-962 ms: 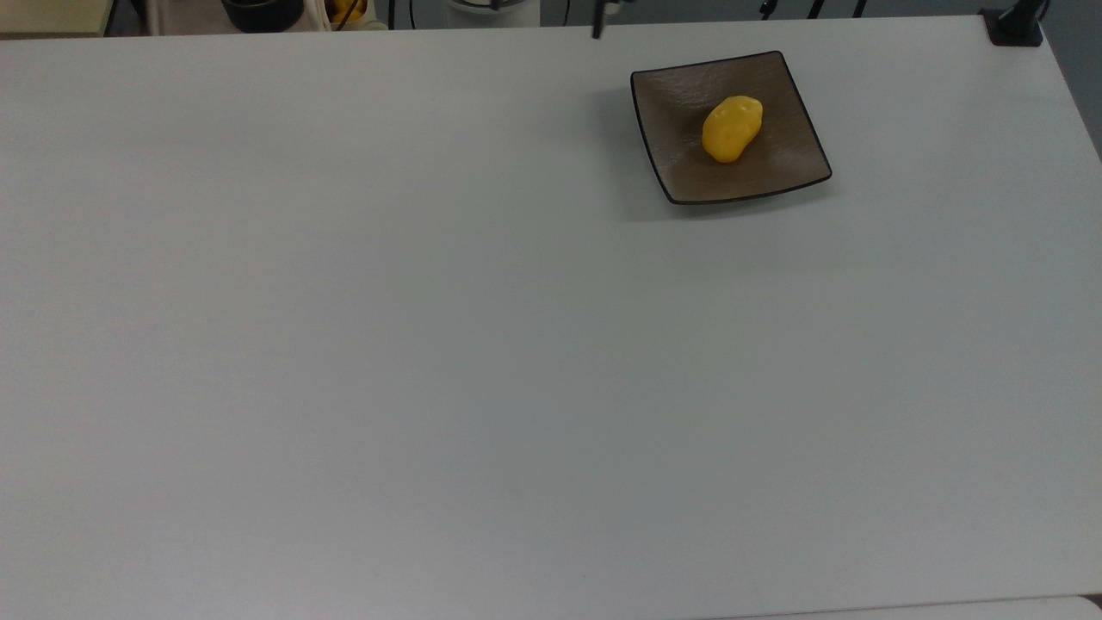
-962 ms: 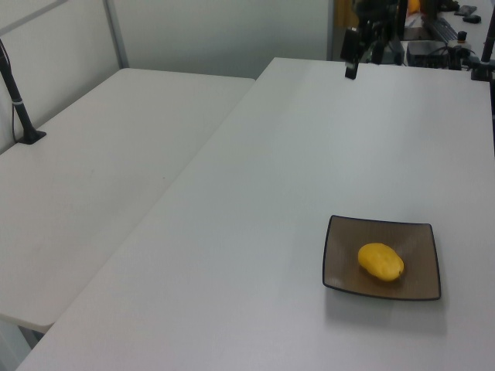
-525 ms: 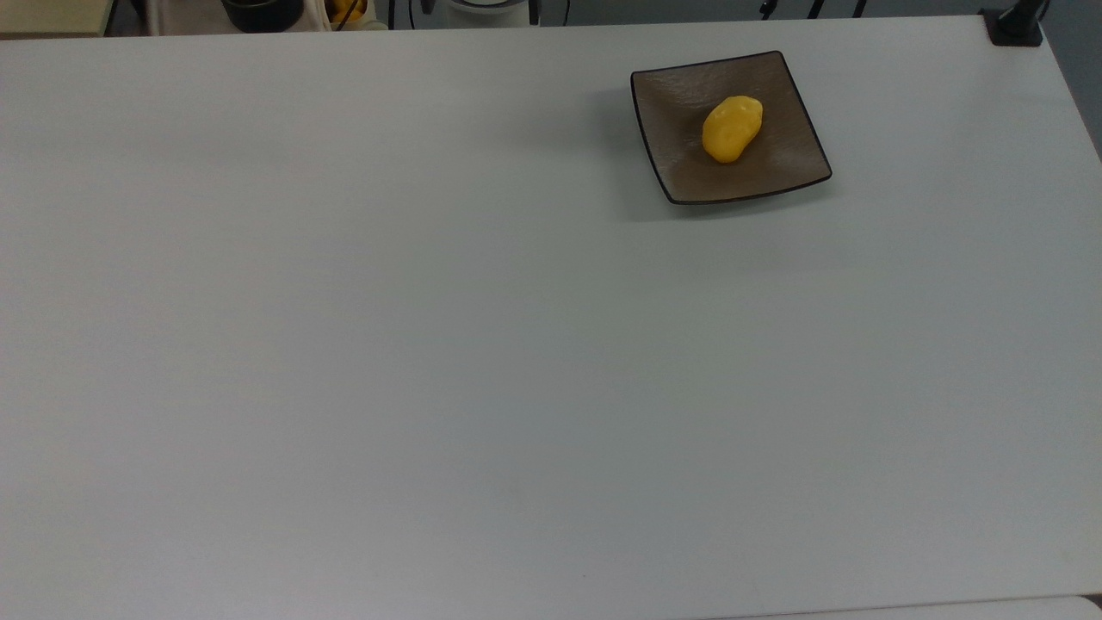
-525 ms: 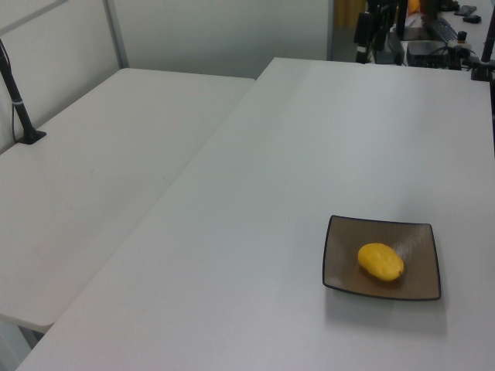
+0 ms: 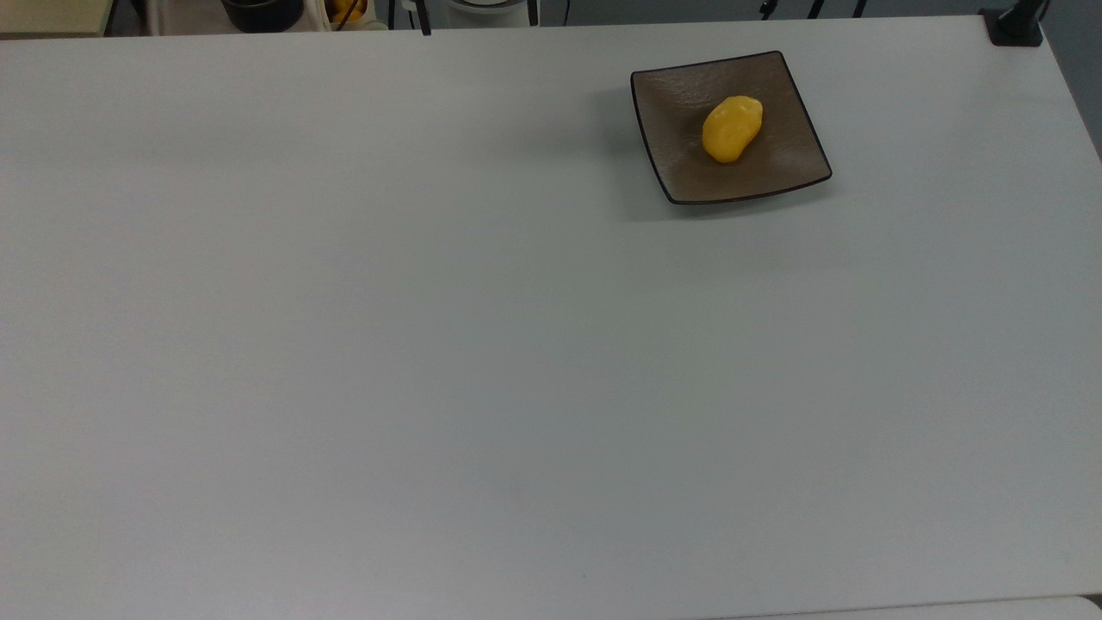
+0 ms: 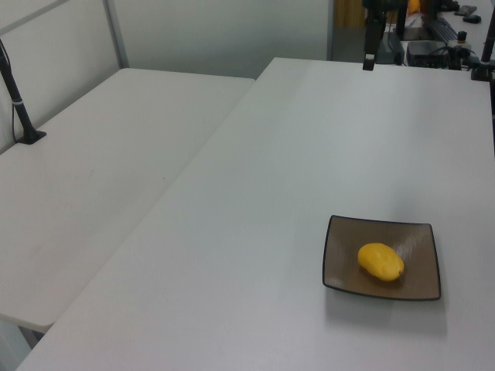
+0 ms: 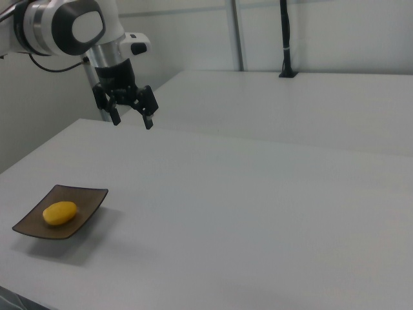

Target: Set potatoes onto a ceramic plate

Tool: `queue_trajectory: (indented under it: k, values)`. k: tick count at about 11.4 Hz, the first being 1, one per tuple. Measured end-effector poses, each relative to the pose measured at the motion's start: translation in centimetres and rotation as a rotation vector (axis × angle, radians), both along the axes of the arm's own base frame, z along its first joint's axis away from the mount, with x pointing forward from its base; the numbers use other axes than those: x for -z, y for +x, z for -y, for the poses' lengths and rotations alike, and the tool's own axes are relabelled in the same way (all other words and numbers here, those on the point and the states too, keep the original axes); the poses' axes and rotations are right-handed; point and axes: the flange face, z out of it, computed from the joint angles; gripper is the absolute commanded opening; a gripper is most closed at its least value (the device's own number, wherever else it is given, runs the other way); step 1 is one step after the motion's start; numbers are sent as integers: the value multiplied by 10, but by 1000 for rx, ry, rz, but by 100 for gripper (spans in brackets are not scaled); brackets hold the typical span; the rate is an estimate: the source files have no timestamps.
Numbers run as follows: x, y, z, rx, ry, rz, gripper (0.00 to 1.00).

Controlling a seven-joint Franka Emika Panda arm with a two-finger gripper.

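Observation:
A small bright yellow potato [image 5: 732, 128] [image 6: 380, 261] [image 7: 60, 212] lies near the middle of the square brown ceramic plate [image 5: 680, 95] [image 6: 343, 259] [image 7: 84, 201]. The plate rests on the white table toward the top view's upper right. My gripper [image 7: 131, 120] hangs open and empty above the far table edge, well away from the plate, in the right view's upper left. One dark fingertip [image 6: 369, 62] pokes in at the top of the left view, and another [image 5: 424, 26] at the top edge of the top view.
The wide white table [image 5: 430, 344] stretches across the top view. A second white table [image 6: 100, 178] adjoins it on the left view's left. Black camera posts [image 6: 19, 108] [image 7: 284, 39] stand clamped at table edges. Dark equipment [image 6: 433, 39] crowds the far end.
The gripper has kept drawing back from the plate: its fingertip slid leftward along the top view's upper edge. The potato and plate stayed still.

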Motion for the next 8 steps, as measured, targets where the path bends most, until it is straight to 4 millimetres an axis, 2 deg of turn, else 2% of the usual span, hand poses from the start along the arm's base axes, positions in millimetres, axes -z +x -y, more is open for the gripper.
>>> queue_trajectory:
  k: [3,8]
  values:
    - [3,2,5,-16,0,-4,100]
    - [3,1,-3,-32,1,-4,100]
